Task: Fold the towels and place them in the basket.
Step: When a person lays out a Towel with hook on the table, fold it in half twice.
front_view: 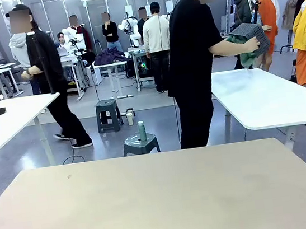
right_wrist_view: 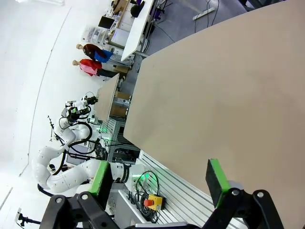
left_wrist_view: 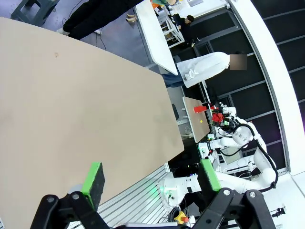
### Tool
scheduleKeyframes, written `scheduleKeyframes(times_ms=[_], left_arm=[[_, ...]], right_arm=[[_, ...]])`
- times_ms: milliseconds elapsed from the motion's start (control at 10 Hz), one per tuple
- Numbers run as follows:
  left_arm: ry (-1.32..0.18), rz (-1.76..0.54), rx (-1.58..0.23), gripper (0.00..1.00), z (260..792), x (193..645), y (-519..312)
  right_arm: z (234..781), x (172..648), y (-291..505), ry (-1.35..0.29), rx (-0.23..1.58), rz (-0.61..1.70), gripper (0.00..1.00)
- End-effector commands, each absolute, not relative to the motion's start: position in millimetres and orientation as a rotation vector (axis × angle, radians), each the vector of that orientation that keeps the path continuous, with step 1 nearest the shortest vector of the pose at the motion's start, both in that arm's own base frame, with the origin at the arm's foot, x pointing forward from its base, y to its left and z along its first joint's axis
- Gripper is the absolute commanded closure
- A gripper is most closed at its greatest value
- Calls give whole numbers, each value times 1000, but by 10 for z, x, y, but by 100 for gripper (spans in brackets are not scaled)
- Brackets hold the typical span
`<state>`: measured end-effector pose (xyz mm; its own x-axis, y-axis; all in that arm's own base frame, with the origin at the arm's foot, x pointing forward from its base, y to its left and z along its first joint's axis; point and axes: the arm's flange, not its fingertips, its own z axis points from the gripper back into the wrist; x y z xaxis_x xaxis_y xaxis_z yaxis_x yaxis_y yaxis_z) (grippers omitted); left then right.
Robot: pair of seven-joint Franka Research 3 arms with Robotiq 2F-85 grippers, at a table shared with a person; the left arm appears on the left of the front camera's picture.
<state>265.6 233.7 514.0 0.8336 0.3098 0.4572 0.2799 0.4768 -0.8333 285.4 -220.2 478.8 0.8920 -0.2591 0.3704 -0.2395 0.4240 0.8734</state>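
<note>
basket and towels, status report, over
Left gripper open, right gripper open, nothing between the fingers. Basket and green towel held up by the person at the far side.

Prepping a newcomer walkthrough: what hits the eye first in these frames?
The person in black standing mid-frame, holding a dark grey basket with a green towel bunched against it, above the white table at right. Nearer, the broad beige table, with the left gripper and right gripper both open by its edge.
</note>
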Motion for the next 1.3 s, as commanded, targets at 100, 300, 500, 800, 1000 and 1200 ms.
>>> scheduleKeyframes(times_ms=[100, 300, 500, 800, 1000, 1200], left_arm=[[-630, -3, -1101, 0, 5160, 2647, 2344], [-630, -3, -1101, 0, 5160, 2647, 2344], [-630, -3, -1101, 0, 5160, 2647, 2344], [-630, -3, -1101, 0, 5160, 2647, 2344], [-630, -3, -1101, 0, 5160, 2647, 2344], [-630, -3, -1101, 0, 5160, 2647, 2344]], right_arm=[[4791, 2864, -2220, -515, 1156, 7, 0], [4791, 2864, -2220, -515, 1156, 7, 0], [4791, 2864, -2220, -515, 1156, 7, 0], [4791, 2864, -2220, -515, 1156, 7, 0], [4791, 2864, -2220, -515, 1156, 7, 0], [4791, 2864, -2220, -515, 1156, 7, 0]])
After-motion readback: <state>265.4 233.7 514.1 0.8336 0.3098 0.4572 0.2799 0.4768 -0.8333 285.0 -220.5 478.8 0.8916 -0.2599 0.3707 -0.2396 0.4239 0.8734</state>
